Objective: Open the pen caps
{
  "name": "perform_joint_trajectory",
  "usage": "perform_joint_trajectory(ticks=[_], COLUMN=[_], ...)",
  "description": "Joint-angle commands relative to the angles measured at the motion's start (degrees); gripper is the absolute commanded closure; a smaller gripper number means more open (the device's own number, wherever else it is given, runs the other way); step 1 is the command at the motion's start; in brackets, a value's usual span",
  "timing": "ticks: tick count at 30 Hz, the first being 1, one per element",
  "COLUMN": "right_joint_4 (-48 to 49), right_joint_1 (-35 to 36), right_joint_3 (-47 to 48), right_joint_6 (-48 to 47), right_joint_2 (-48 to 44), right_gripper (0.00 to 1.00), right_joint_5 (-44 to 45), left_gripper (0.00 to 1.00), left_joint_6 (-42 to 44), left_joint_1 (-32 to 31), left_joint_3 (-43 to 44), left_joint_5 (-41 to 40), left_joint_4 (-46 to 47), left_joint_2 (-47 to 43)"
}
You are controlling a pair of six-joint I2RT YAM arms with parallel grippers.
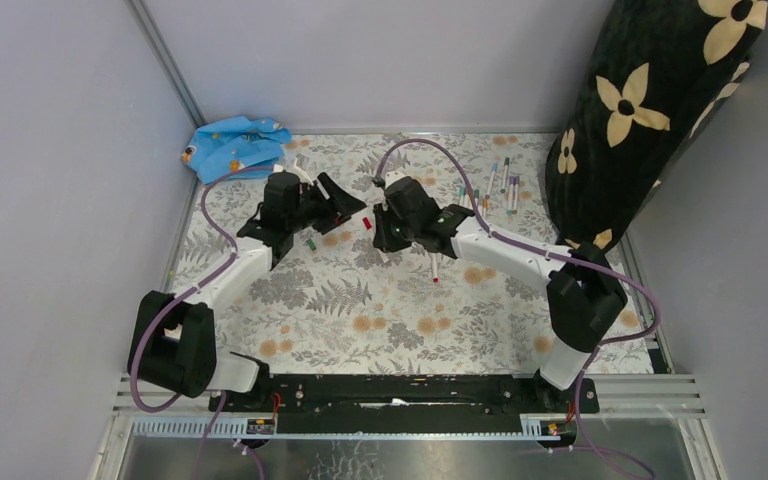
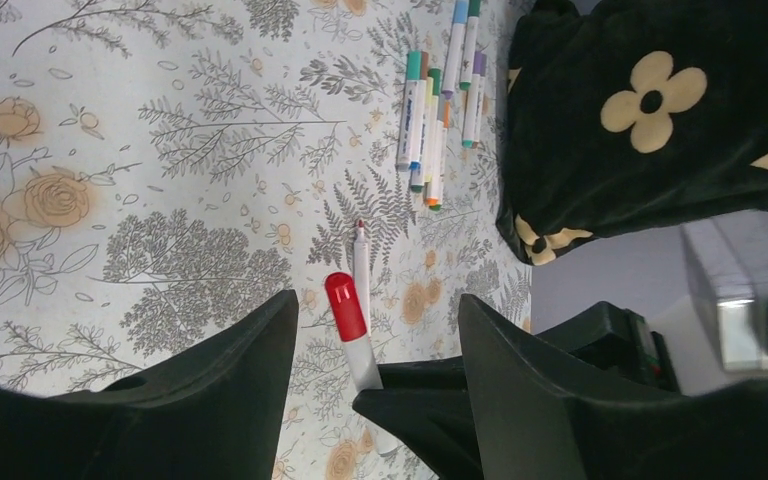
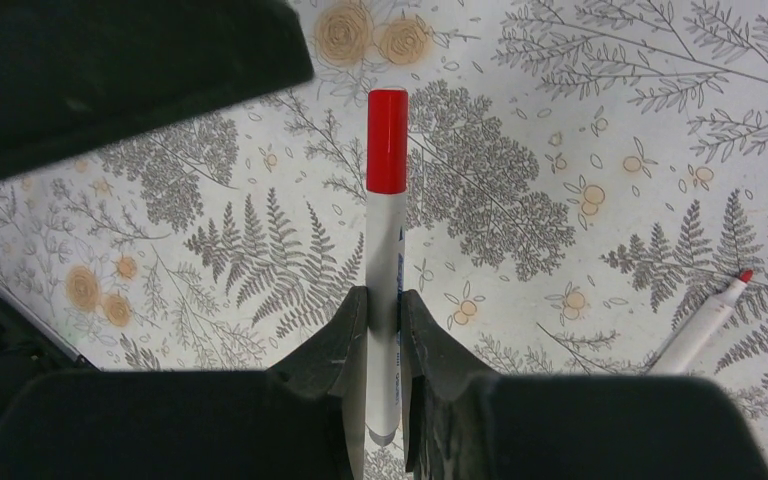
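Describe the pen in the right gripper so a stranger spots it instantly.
On the fern-print table, find the right gripper near the middle. It clamps a white pen by its barrel. Its red cap is on, unlike the loose pen beside it, whose red tip is bare.

A white pen (image 3: 384,260), red cap (image 3: 387,140) on, points to twelve o'clock, clamped in the right pincer (image 3: 385,325). At its four o'clock an uncapped red-tipped pen (image 3: 705,322) lies on the tabletop (image 3: 600,130). Capped pens (image 1: 500,182) cluster at two o'clock.

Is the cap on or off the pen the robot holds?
On: a red cap sits on the pen clamped in the right gripper.
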Motion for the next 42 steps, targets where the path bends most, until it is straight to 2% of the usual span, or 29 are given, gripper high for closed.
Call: perform_joint_trajectory(ticks=[1, 19, 26, 31, 42], right_joint_4=[1.3, 0.4, 0.6, 0.6, 0.8], right_joint_1=[1.1, 4.3, 4.6, 4.6, 4.6], right_joint_3=[4.1, 8.7, 8.0, 7.8, 7.1], right_joint_6=[1.1, 1.0, 1.0, 0.9, 0.8], right_joint_2=[0.8, 2.4, 1.9, 1.7, 0.9], right_gripper=[1.0, 1.0, 1.0, 1.0, 1.0], right_joint_5=[0.7, 0.4, 0.6, 1.0, 1.3], left_gripper=[0.33, 0.35, 0.42, 0.52, 0.63], left_joint_6=[-1.0, -1.7, -1.2, -0.8, -0.6], left_joint_1=[-0.5, -1.2, -1.2, -1.2, -1.2], left_joint_3=[-1.8, -2.6, -2.2, -2.5, -2.6], left_joint_5=[0.9, -0.1, -0.3, -0.4, 0.1], left_joint_4=[4.2, 5.0, 4.2, 3.8, 3.9], left_joint_2=[-0.2, 0.7, 0.8, 0.3, 0.1])
